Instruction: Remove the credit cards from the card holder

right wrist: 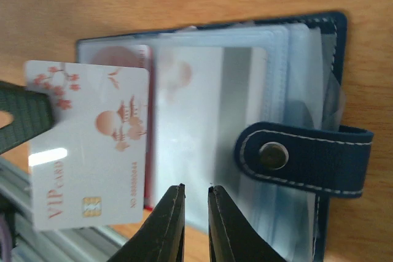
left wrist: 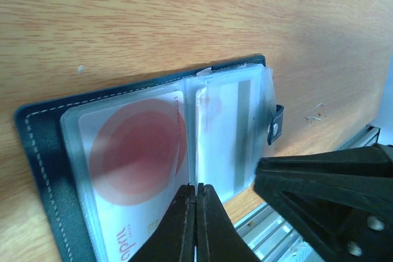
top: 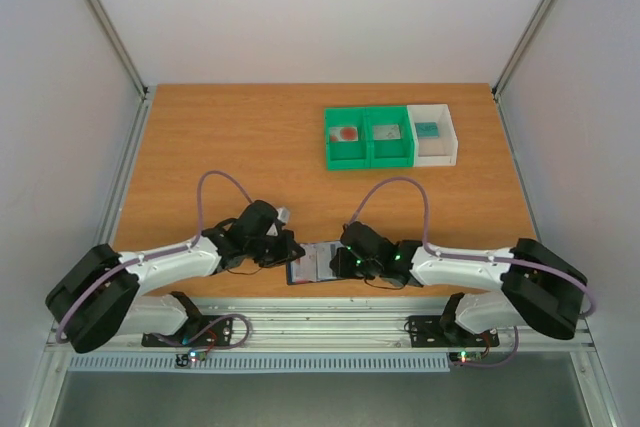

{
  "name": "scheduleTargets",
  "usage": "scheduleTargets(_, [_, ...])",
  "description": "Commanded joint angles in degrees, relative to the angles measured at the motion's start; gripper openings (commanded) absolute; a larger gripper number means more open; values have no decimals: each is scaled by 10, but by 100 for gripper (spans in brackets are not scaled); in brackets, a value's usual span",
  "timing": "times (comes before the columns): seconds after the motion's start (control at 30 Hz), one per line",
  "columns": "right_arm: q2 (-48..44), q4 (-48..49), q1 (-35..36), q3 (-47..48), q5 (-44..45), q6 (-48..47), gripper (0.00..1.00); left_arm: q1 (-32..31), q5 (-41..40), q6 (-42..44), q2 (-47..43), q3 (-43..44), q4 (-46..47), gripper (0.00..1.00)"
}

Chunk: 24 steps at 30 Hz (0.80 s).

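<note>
I see the card holder (top: pixel 312 267) lying open on the table (top: pixel 250 147) at its near edge, between the two arms, with its clear sleeves facing up and its snap strap (right wrist: pixel 288 154) folded across the right cover. My left gripper (left wrist: pixel 196 188) has its fingers pressed together on a white card (right wrist: pixel 86 151) printed in pinkish red. From the left wrist the card shows only as a thin pale edge between the tips. From the right wrist it stands raised and outside the sleeves, its inner edge by the holder's middle fold. A card with a red circle (left wrist: pixel 135 157) sits in the sleeve beside it.

My right gripper (right wrist: pixel 193 191) hangs over the holder's near edge with only a narrow gap between its fingers – I cannot tell whether a sleeve is caught there. Two green bins (top: pixel 368 137) and a white bin (top: pixel 435 135) stand side by side near the far edge, just right of centre.
</note>
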Motion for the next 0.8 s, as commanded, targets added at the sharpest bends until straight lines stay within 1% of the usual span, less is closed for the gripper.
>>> scheduleTargets(0.0, [-65,-93,4,47,16,-73,13,-1,-31,29,-37,28,-64,1])
scheduleTargets(0.1, [-111,-158,3,75,25,-122,15,-2,-29,42,-60,41,-96,0])
scheduleTargets(0.2, [-157,-223,2,109,12,-174,17,-1,-9,71,-84,60,-123,0])
scheduleTargets(0.47, [-239,-391,-1,215,-51,-274,22,-1,101,131,-165,92,-129,1])
scheduleTargets(0.57, [-256,-432,-5,246,-107,-292,24,-2,169,134,-179,93,-97,0])
scheduleTargets(0.63, [-264,-451,-5,269,-125,-308,24,-2,208,123,-189,89,-66,0])
scheduleTargets(0.77, [-277,-460,-9,293,-157,-316,25,-3,254,107,-200,88,-44,0])
